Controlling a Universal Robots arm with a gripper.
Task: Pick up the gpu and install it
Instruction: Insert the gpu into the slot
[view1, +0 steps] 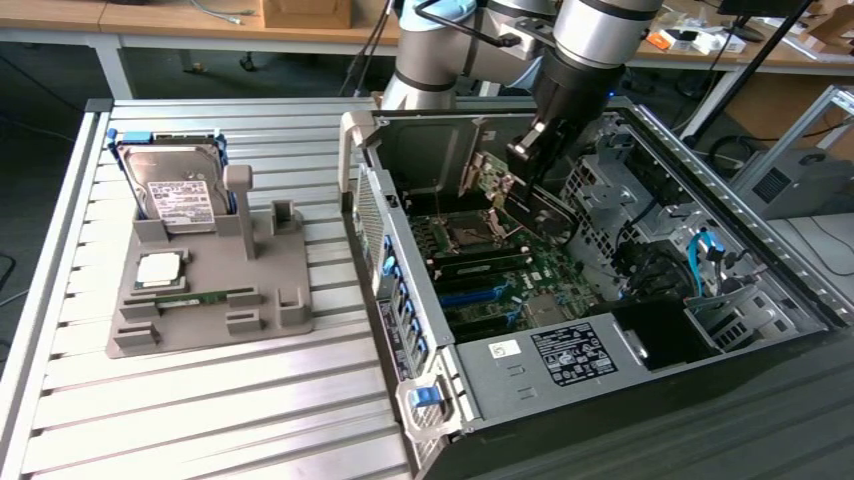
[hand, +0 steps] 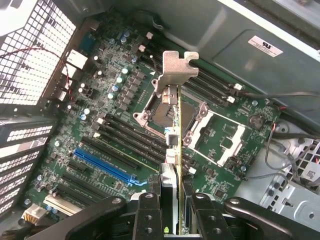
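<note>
The arm (view1: 587, 40) is reaching steeply down from the top of the exterior view, its wrist dipping inside the open computer case (view1: 787, 270) lying on its side. The jaws are clamping the gpu (hand: 176, 125) from both flat sides. They are partly closed, with the thin card pinched between the black pads (hand: 150, 210). The card is hanging edge-on above the motherboard (hand: 100, 115), its silver bracket (hand: 177, 70) at the far end from the wrist. It is lined up over the processor socket (hand: 162, 112), with the long blue slot (hand: 105, 165) off to one side. I cannot tell whether it is touching the board.

As for writing, a white sticker (hand: 265, 46) on the grey case wall is showing a small round mark, too fine to read. The black-and-white label (view1: 574, 358) on the power supply is unreadable too. Out on the slatted counter (view1: 200, 420), the hard drive (view1: 180, 200) is standing in the grey holder (view1: 214, 300), and the print on its white label is too small to make out.
</note>
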